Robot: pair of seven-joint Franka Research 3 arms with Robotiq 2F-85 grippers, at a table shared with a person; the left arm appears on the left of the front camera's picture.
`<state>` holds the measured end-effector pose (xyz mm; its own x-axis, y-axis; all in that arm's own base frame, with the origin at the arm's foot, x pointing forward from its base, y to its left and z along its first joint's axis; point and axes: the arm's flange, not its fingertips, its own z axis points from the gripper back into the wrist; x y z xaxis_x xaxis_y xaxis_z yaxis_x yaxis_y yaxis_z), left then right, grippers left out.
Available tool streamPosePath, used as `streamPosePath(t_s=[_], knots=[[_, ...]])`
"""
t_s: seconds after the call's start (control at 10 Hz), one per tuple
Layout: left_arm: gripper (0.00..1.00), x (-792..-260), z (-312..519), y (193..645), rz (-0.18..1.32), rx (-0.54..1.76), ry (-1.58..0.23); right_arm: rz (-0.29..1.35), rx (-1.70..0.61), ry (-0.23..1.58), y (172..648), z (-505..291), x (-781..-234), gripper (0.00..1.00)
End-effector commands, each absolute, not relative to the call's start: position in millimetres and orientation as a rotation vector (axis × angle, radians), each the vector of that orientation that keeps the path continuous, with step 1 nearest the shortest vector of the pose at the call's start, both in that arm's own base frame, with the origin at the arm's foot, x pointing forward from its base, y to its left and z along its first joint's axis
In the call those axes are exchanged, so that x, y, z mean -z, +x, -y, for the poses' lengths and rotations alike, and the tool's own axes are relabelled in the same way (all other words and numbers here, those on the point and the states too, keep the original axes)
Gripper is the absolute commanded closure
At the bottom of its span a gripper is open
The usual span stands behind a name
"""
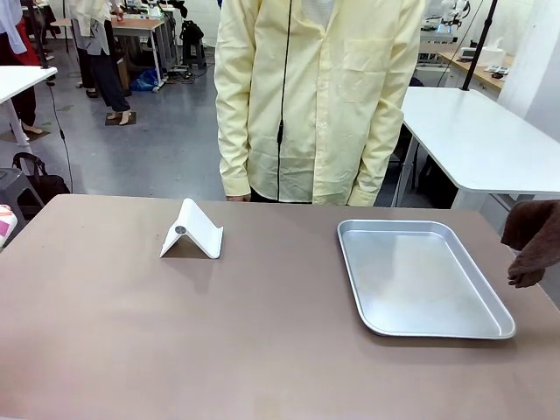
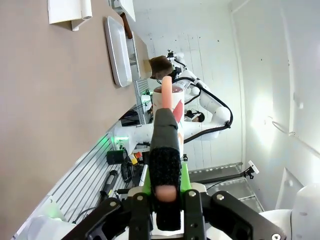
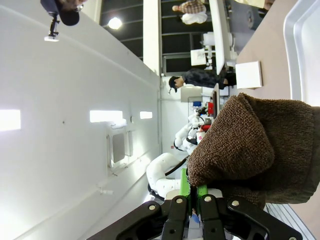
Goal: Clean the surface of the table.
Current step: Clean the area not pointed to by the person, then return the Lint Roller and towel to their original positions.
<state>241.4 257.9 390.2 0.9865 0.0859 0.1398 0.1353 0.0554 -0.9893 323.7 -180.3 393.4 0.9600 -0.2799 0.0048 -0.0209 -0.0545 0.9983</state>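
Front view: stand (image 1: 192,232), tray (image 1: 420,280) on table (image 1: 175,350); brown cloth (image 1: 535,236) at right edge.

matt table (image 1: 175,341), shiny metal tray (image 1: 420,280), nubby cloth (image 3: 250,145)

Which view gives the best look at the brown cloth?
The right wrist view: the brown cloth is large and close, clamped in the right gripper. The front view cuts the cloth off at the picture's right edge; the left wrist view shows the cloth small and far off.
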Motion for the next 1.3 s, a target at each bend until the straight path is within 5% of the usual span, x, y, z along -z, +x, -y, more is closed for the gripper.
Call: streamPosePath(t_s=[0.0,1.2], knots=[[0.78,-394.0,-253.9,238.2,0.173,0.039,-1.518,0.243,0.192,1.624,323.4,181.6,-396.2,0.95],[0.78,-398.9,-246.0,255.1,0.159,0.056,-1.518,0.268,0.196,1.611,324.5,167.7,-403.4,0.95]])
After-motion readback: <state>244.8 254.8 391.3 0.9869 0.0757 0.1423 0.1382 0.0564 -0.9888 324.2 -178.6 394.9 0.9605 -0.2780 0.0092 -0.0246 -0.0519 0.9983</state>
